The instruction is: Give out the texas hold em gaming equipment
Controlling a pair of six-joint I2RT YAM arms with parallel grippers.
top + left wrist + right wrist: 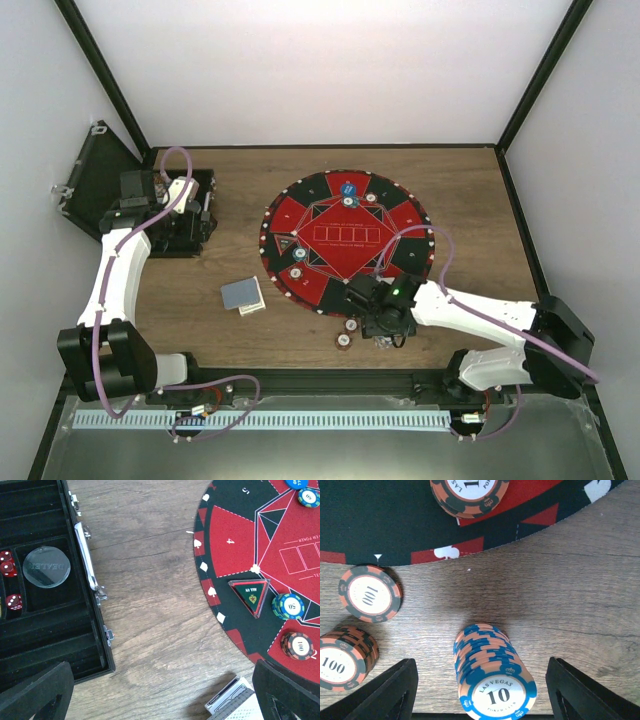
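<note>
Blue chip stack [492,680] on brown wood-grain table [480,200], white walls [320,70] around.

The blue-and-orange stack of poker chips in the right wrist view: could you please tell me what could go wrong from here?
1. The tall blue-and-orange chip stack looks uneven; the open right gripper straddling it could topple or split it when closing.
2. The black-and-orange chips lie close to one finger and could get nudged.
</note>
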